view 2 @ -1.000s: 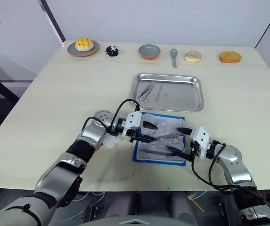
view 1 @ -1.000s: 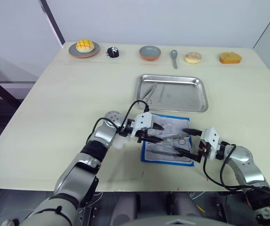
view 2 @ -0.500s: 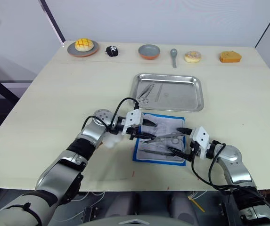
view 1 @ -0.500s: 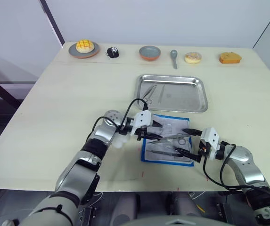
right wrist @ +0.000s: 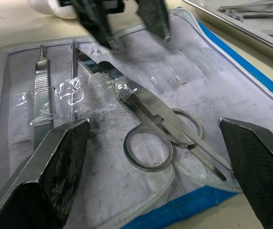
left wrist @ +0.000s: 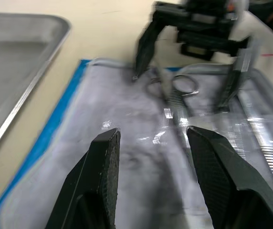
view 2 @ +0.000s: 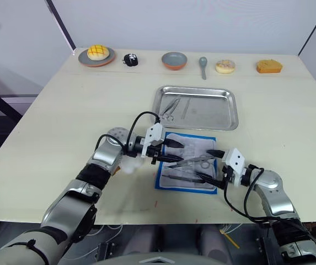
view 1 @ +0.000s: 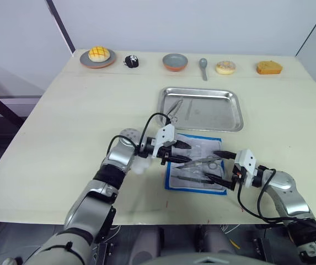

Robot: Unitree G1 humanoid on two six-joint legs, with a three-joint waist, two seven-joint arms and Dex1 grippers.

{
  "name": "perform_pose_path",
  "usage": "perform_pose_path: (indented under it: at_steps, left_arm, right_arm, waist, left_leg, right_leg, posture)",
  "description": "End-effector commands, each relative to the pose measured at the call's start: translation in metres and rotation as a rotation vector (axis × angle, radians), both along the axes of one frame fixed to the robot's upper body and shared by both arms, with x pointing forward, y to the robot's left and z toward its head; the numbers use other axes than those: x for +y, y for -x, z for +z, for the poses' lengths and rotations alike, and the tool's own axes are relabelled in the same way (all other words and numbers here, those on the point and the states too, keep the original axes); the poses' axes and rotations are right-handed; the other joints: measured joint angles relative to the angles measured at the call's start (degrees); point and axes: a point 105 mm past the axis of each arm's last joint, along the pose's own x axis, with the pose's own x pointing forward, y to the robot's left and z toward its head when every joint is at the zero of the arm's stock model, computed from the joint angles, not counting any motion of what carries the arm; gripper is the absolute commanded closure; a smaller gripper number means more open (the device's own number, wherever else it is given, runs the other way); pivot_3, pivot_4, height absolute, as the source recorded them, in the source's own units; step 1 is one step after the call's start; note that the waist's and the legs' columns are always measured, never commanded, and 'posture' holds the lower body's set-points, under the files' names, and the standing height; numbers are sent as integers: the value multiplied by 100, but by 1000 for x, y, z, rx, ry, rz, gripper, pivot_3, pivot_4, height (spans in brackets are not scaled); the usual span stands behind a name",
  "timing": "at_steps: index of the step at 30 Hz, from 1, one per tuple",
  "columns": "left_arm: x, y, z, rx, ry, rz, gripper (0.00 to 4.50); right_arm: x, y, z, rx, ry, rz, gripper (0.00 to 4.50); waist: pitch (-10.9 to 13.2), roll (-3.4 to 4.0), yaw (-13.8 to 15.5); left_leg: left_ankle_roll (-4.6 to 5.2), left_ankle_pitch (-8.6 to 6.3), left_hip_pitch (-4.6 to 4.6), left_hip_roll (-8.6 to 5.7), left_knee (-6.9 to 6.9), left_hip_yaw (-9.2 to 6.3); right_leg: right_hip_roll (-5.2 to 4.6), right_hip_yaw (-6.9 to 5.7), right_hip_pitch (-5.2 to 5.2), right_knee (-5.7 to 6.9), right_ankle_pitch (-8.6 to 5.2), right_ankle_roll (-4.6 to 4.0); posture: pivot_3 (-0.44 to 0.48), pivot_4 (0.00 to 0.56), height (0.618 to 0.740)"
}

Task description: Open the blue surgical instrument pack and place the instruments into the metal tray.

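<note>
- The pack [view 1: 196,164] lies opened flat on the worktop [view 1: 69,116], white inner side up with a blue border showing, just in front of the tray [view 1: 202,109] and apart from it.
- The left end effector [view 1: 176,150] is at the pack's left far corner, its black fingers [left wrist: 103,176] parted by a moderate gap and holding nothing; they hover over the white sheet.
- The right end effector [view 1: 217,167] is at the pack's right edge, its fingers [right wrist: 60,157] spread wide and empty, one on either side of the ring handles.
- On the pack lie ring-handled scissors [right wrist: 148,129] with a slim tool crossing them, their tips toward the left end effector and rings toward the right one.
- Beside them, two slim straight tools [right wrist: 43,90] lie side by side under a clear film.
- The tray sits near the worktop's centre; two instruments [view 1: 175,109] lie in its left part, a ring-handled one and a thin straight one next to it.
- Along the far edge of the worktop stand a plate with a yellow bun [view 1: 98,55], a small black item [view 1: 132,61], a bowl [view 1: 175,62], a spoon [view 1: 203,66], a doughnut [view 1: 225,67] and an orange cake piece [view 1: 269,67], all well apart from the pack.
</note>
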Motion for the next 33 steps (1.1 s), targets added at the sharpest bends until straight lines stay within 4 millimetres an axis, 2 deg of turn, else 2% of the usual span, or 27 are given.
perform_pose_path:
  at_steps: [1,6,15,33]
  left_arm:
    - [-2,3,4,-54,-25,-34,2120]
    - [2,2,-1,-62,-66,-30,2120]
    - [-4,1,-9,-65,-121,8,2120]
    - [-4,2,-14,-60,-123,39,2120]
  right_arm:
    - [-5,19,-46,190,75,-11,0]
    - [-5,20,-47,193,74,-13,0]
    - [-4,21,-47,194,70,-14,0]
    - [-3,21,-48,193,68,-13,0]
  waist:
    - [0,0,1]
    - [0,0,2]
    - [-1,0,2]
    - [-4,1,3]
  left_leg:
    - [0,0,0,0,0,0]
    - [0,0,0,-1,0,0]
    - [0,0,1,0,0,0]
    - [0,0,1,1,0,0]
  right_leg:
    - [0,0,0,0,0,0]
    - [0,0,0,0,0,0]
    - [0,0,0,0,0,0]
    - [0,1,1,0,0,0]
  posture:
    - [0,150,740]
    - [0,150,740]
    - [0,150,740]
    - [0,150,740]
